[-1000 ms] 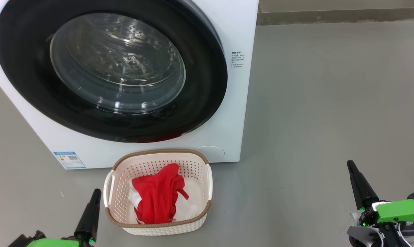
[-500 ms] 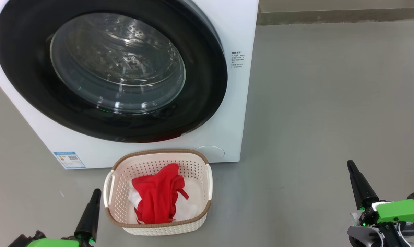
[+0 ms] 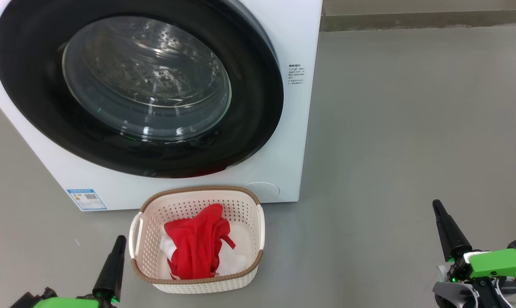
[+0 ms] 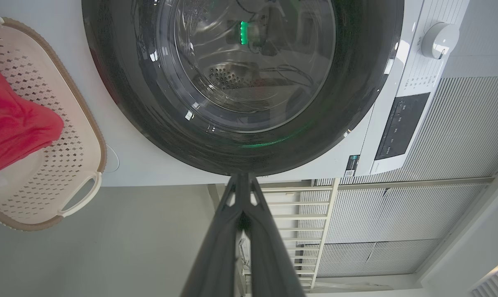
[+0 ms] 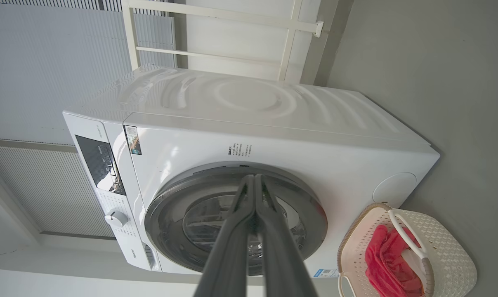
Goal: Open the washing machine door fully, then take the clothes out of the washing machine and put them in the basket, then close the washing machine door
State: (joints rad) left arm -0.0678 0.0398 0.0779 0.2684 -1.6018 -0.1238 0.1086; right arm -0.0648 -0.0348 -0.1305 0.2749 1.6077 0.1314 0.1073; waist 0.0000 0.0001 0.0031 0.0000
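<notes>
— Is it finished, then?

— Near enough, I'd say. The washing machine door (image 3: 249, 107) sits flush against the front of the washing machine (image 3: 294, 34), and through its glass I can make out bare steel drum (image 4: 228, 78) and no fabric (though reflections hide part of it).

— And the clothes?

— The clothes (image 3: 196, 248), red with a bit of white showing, lie heaped in the basket (image 3: 198, 189). It stands on the floor (image 3: 411, 128) just in front of the machine, below the door.

— What are the arms doing?

— Nothing much. The left gripper (image 3: 119, 241) hangs low just beside the basket's left side, not touching it, its fingers pressed together with nothing between them. The right gripper (image 3: 437, 207) is well off to the right above the floor, clenched the same way and carrying nothing.

— So what's left to do?

— By my reckoning, all three steps look done: the clothes are out, they're in the basket, and the door is shut. The one thing I can't tell from here is whether the door has properly latched.
</notes>
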